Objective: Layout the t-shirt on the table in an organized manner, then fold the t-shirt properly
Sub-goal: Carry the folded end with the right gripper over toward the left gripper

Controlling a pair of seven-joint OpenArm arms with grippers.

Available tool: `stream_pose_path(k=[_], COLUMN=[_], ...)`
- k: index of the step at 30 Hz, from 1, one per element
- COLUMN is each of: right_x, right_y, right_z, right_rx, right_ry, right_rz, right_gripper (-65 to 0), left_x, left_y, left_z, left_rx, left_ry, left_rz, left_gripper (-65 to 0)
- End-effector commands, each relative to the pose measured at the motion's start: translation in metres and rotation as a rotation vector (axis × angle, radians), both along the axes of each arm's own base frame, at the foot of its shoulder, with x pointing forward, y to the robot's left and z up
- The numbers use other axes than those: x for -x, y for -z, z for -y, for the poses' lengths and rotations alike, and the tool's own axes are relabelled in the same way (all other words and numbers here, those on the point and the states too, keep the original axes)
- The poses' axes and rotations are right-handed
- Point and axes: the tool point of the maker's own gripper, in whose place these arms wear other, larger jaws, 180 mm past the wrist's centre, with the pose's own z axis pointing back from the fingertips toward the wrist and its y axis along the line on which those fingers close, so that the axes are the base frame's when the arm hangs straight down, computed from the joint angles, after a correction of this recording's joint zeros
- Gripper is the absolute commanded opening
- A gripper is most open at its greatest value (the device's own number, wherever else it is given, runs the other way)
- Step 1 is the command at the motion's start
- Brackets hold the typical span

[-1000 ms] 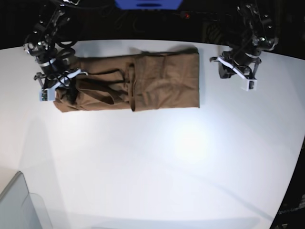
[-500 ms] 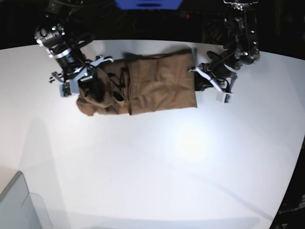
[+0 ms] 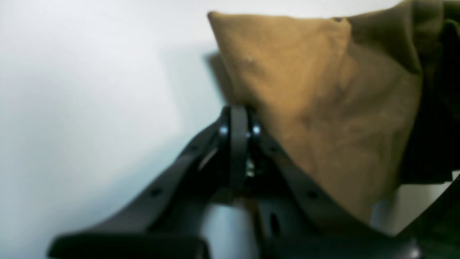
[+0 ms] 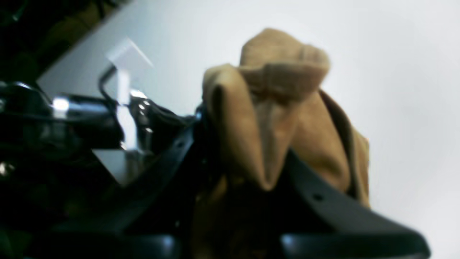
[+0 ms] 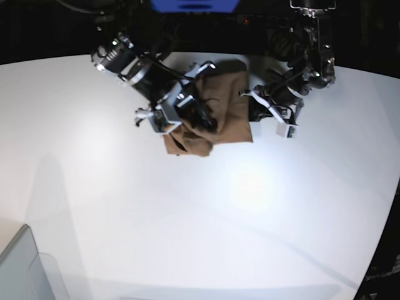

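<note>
The tan-brown t-shirt [image 5: 230, 100] lies folded into a short bundle at the far middle of the white table [image 5: 187, 219]. My right gripper [image 5: 194, 119] hangs over the bundle's left half, shut on a bunched fold of the t-shirt [image 4: 280, 72]. In the right wrist view the cloth fills the right gripper [image 4: 248, 144] between its black fingers. My left gripper [image 5: 255, 107] is at the bundle's right edge. In the left wrist view the left gripper [image 3: 237, 115] is shut, its tips against the edge of the t-shirt [image 3: 323, 90], above the table [image 3: 90, 90].
A grey translucent bin corner [image 5: 25, 269] sits at the near left. A blue object [image 5: 194, 5] and dark clutter lie beyond the table's far edge. The table's curved edge runs down the right side [image 5: 390, 206].
My right gripper has carried the shirt's left end rightwards over the rest, so the long strip is now a short bundle. My left gripper has moved left to the shirt's right edge.
</note>
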Motion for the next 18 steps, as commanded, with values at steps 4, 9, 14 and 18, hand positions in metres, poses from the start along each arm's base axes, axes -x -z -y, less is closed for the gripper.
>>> stream_pose_path(k=[4, 9, 14, 18], right_x=[-0.008, -0.016, -0.022, -0.026], right_y=[0.017, 0.038, 0.031, 0.035], right_z=[-0.025, -0.03, -0.043, -0.046], right_rx=[-0.041, -0.041, -0.04, -0.036], right_ry=[-0.064, -0.08, -0.12, -0.132], right_rz=[-0.038, -0.089, -0.063, -0.07], right_gripper=[-65.0, -65.0, -64.2, -56.3], left_x=[0.019, 0.023, 0.03, 0.032], left_y=[0.018, 0.019, 0.023, 0.022], left_z=[-0.007, -0.01, -0.015, -0.031], left_rx=[-0.08, -0.084, -0.093, -0.131], left_ry=[0.037, 0.033, 0.033, 0.041], left_rz=[-0.097, -0.103, -0.119, -0.117], left_gripper=[-65.0, -65.0, -65.0, -65.0])
